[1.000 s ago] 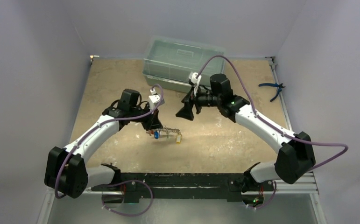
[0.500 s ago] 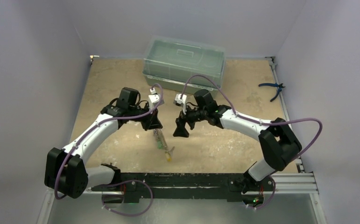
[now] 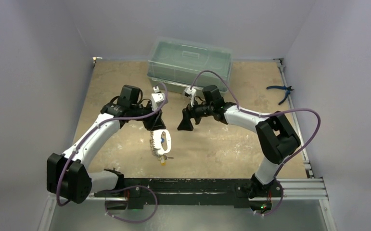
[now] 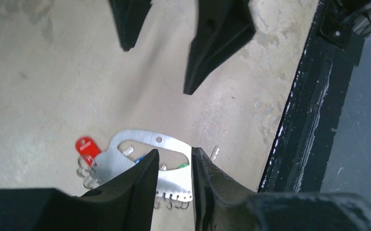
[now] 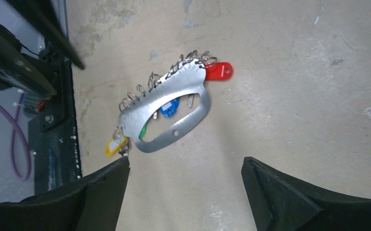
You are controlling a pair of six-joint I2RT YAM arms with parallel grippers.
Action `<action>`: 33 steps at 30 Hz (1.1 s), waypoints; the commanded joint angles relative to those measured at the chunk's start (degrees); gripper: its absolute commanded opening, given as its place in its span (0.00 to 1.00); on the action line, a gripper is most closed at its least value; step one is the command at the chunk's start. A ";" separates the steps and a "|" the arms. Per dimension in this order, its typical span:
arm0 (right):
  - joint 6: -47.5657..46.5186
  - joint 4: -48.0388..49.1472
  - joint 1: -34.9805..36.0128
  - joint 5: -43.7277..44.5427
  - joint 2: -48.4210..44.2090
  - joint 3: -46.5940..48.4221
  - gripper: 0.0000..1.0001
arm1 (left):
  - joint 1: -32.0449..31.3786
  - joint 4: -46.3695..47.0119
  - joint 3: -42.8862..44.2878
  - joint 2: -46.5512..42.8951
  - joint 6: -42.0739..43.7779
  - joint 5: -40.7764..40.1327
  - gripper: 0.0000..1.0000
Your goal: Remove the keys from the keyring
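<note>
Left fingers (image 4: 140, 187): a narrow gap, nothing clamped between them. You have them poised well above the worktop (image 3: 222, 144).

Directly under that gap: the keyring (image 5: 169, 91), a whitish-grey flat loop with a long slot. It lies flat on the worktop, apart from both pairs of fingers. Small wire rings line one of its long edges.

On the keyring: the keys (image 5: 169, 108).
- A blue head shows in the slot, with a green one beside it.
- The yellow tag (image 5: 113, 147) sits at the end nearest the black rail (image 4: 308, 120).
- The red tag (image 5: 219, 70) sits at the opposite end, just outside the left fingers in your left wrist view.

Just beyond the left fingers: the right fingers (image 5: 279, 197), spread wide and empty, tips angled down toward the worktop. The keyring lies ahead of them.

Beyond both pairs of fingers: a translucent lidded box (image 3: 190, 62) at the far edge of the worktop.

Farthest: blue-handled pliers (image 3: 280, 91), well off to the outer side of the right fingers, near the worktop's side edge.
</note>
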 commanded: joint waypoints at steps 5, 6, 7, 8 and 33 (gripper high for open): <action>8.57 -0.51 5.29 5.20 2.36 2.16 0.64 | 17.18 -8.91 1.15 12.20 -2.39 4.60 0.51; 8.92 -0.03 6.32 5.90 2.92 2.02 0.61 | 17.64 -6.59 0.99 12.64 -5.89 4.48 0.53; 9.29 -0.06 7.61 6.83 3.72 2.45 0.58 | 17.75 -4.76 0.88 13.41 -8.60 5.01 0.55; 9.70 -0.28 8.36 7.10 4.78 3.17 0.56 | 17.72 -3.89 0.71 14.51 -10.52 5.90 0.58; 18.23 4.22 11.55 4.86 19.52 6.49 0.42 | 15.13 11.32 -6.79 26.53 -16.62 14.32 0.26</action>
